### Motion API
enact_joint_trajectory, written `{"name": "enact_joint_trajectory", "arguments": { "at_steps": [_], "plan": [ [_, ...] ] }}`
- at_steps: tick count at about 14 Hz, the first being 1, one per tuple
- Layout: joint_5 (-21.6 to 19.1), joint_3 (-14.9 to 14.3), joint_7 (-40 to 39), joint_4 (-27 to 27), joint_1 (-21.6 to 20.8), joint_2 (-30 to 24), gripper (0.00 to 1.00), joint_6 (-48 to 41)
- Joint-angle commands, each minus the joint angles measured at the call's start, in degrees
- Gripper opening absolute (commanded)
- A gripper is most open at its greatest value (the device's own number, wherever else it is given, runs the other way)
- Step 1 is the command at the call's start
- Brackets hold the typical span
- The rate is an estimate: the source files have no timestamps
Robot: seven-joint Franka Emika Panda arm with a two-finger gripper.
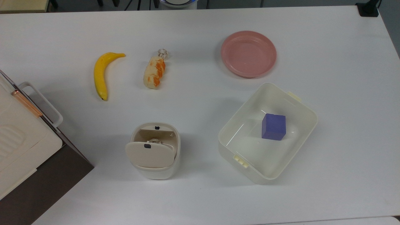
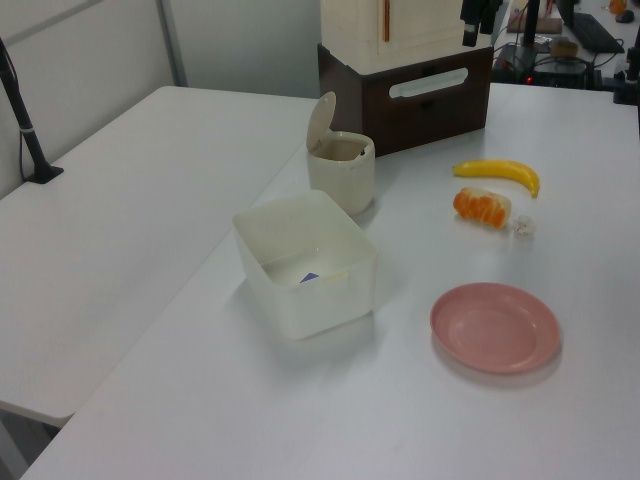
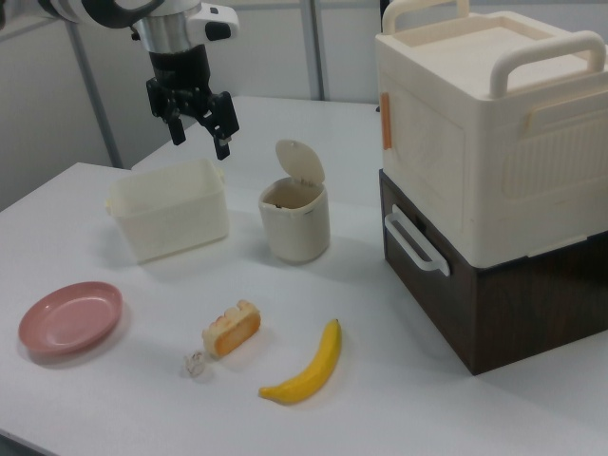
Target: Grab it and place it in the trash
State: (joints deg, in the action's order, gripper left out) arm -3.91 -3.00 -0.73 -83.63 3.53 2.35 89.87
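1. Wrapper wad point(image 1: 163, 53) lies on the white table point(image 1: 328, 47), touching the end of the cream-and-orange food piece point(image 1: 154, 72) that points toward the table edge at the top view's top.
2. In the right view the wad point(image 3: 196, 362) sits near the front table edge, just beside the food piece point(image 3: 232, 330).
3. A yellow banana point(image 1: 102, 74) lies near the food piece, on the top view's left of it, apart from it.
4. The small cream trash bin point(image 1: 155, 150) stands toward the table edge at the top view's bottom, well apart from the wad; its flap lid point(image 1: 150, 154) with a dark dot is tipped up, and the bin mouth is uncovered.
5. A cream tub point(image 1: 300, 106) holding a blue cube point(image 1: 273, 126) stands on the top view's right of the bin.
6. A pink plate point(image 1: 248, 53) lies beyond the tub, apart from it.
7. The gripper point(image 3: 200, 133) hangs in the air above the tub point(image 3: 169, 220) in the right view, its two fingers spread apart and clasping nothing.
8. A cream box point(image 3: 494, 123) on a dark cabinet point(image 3: 503, 294) stands at the right view's right table edge.
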Motion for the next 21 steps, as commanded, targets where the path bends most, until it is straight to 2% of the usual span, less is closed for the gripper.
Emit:
{"name": "enact_joint_trajectory", "arguments": {
  "at_steps": [1,16,19,21],
  "plan": [
    [-1.79,-0.60,1.06,-1.98,-0.28,-1.12,1.00,2.84],
    [-0.05,-0.25,-0.68,-2.06,-0.37,-1.20,1.00,2.33],
    [3.02,-0.16,-0.16,-2.15,-1.59,-1.20,1.00,2.15],
    [3.47,-0.16,0.63,-2.15,-1.68,-1.20,1.00,2.15]
  ]
}}
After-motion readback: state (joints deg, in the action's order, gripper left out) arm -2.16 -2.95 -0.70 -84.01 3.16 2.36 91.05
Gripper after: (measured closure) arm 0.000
